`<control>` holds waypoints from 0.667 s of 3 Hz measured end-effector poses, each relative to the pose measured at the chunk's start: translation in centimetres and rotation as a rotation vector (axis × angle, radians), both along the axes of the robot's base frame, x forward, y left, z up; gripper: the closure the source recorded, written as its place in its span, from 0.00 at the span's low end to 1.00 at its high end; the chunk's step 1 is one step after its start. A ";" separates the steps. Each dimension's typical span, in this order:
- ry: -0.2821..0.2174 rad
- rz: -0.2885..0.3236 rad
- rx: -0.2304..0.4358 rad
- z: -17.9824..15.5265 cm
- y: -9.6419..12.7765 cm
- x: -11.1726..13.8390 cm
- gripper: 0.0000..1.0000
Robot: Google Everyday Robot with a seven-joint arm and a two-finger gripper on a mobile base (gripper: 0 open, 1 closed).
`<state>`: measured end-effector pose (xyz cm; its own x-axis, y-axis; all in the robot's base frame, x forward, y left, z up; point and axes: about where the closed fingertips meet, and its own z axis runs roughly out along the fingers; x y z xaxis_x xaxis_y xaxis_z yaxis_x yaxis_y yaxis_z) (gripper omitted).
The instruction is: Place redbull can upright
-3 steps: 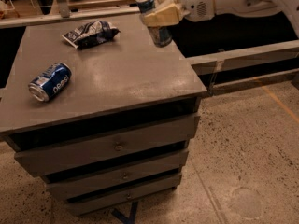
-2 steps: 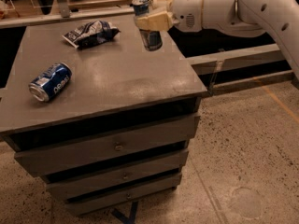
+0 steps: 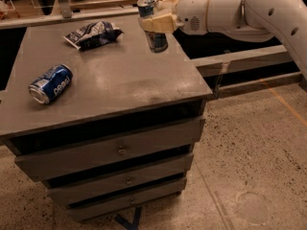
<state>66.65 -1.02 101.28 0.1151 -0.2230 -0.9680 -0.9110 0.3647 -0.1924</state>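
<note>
The redbull can [image 3: 154,40] is slim, blue and silver, and stands nearly upright in my gripper [image 3: 154,22] above the far right part of the grey cabinet top [image 3: 120,85]. The gripper's cream fingers [image 3: 160,23] are shut around the can's upper half. The can's silver top shows above the fingers, but I cannot tell if its base touches the surface. My white arm reaches in from the upper right.
A fat blue Pepsi can [image 3: 50,83] lies on its side at the left of the top. A dark blue-and-white snack bag [image 3: 92,33] lies at the back, left of the gripper. Drawers are below. A low rail [image 3: 240,61] runs on the right.
My gripper has carried the redbull can a little leftward over the cabinet top, and slightly lower. The Pepsi can and snack bag have not moved.
</note>
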 end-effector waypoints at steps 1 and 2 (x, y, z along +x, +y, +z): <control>-0.010 -0.055 0.069 -1.1 -0.7 0.9 1.00; 0.008 -0.073 0.145 -2.7 -0.4 1.8 1.00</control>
